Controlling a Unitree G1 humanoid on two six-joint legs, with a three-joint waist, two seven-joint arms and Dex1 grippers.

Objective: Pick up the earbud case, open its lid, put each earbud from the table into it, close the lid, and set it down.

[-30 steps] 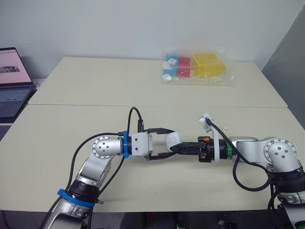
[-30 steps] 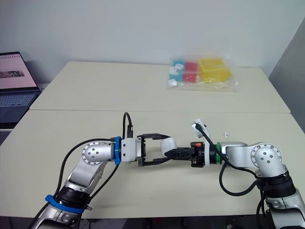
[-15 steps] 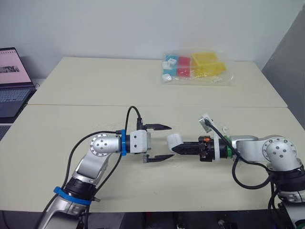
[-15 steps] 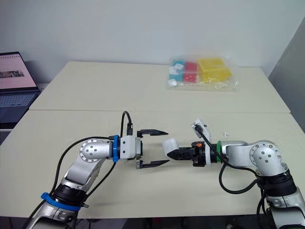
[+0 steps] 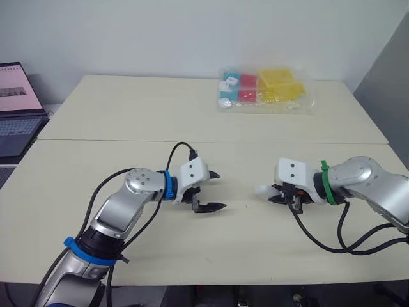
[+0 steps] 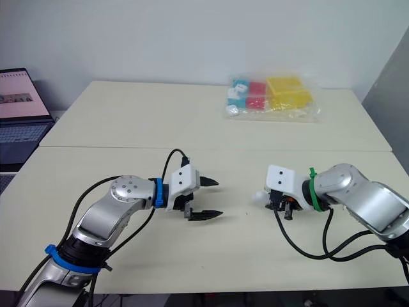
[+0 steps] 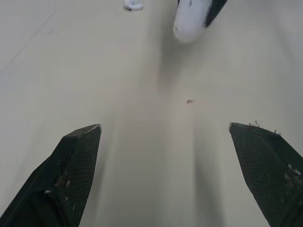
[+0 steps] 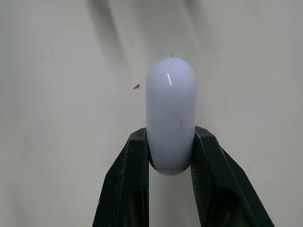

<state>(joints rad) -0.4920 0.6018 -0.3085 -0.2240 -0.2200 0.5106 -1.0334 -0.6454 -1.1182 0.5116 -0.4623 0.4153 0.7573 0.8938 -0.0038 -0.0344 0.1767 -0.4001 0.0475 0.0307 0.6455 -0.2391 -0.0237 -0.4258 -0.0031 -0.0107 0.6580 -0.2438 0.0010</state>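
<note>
The white earbud case (image 8: 170, 109) has its lid down and is pinched at one end by my right gripper (image 8: 170, 135), which is shut on it. In the eye views the case (image 5: 262, 190) pokes out of that gripper (image 5: 273, 194) low over the table, right of centre. My left gripper (image 5: 219, 190) hovers open with nothing between its fingers, about a hand's width to the left of the case. The left wrist view looks across bare table at the case (image 7: 189, 21) and at a small white earbud (image 7: 132, 4) lying beside it.
A clear bag of coloured boxes (image 5: 263, 91) lies right of centre on the back table. A laptop (image 5: 16, 109) stands off the left edge. A seam (image 5: 192, 141) runs between the two tables.
The two grippers have drawn apart. The left one backed off to the left, open; the right one swung right and down toward the table with the case still in it.
</note>
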